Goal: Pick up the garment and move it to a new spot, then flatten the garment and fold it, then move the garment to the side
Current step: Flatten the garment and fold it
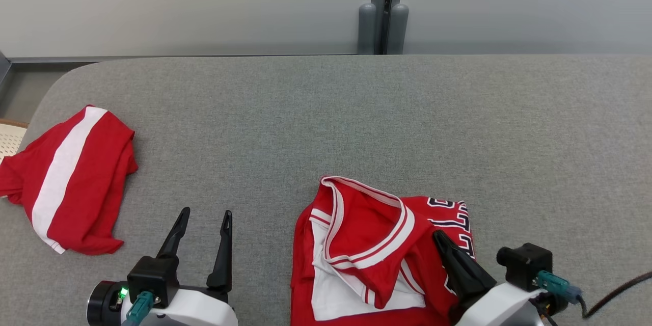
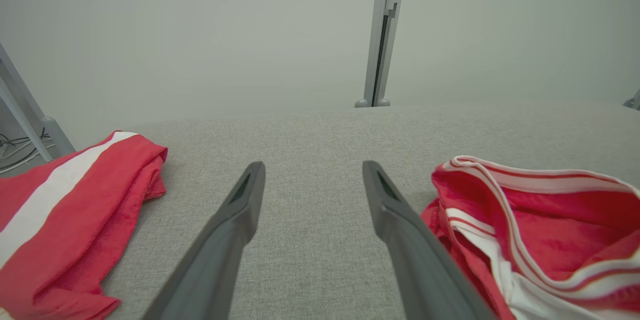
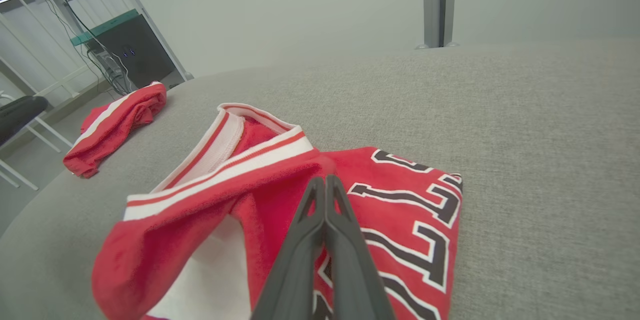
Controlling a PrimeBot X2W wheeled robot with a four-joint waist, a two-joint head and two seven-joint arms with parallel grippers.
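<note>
The garment (image 1: 367, 244), a red jersey with white trim and black-and-white lettering, lies crumpled at the near edge of the grey padded table (image 1: 356, 122). It also shows in the left wrist view (image 2: 540, 220) and the right wrist view (image 3: 400, 200). My right gripper (image 1: 438, 236) rests on its right half with the fingers pressed together, the tips (image 3: 325, 180) pinching a raised fold of red cloth beside the lettering. My left gripper (image 1: 205, 212) stands open over bare table to the jersey's left, its fingers (image 2: 250, 195) holding nothing.
A second red cloth with a white stripe (image 1: 71, 178) lies bunched at the table's left end (image 2: 60, 210) (image 3: 115, 120). A grey post (image 1: 383, 10) stands behind the far edge. A dark cable (image 1: 616, 293) trails from the right wrist.
</note>
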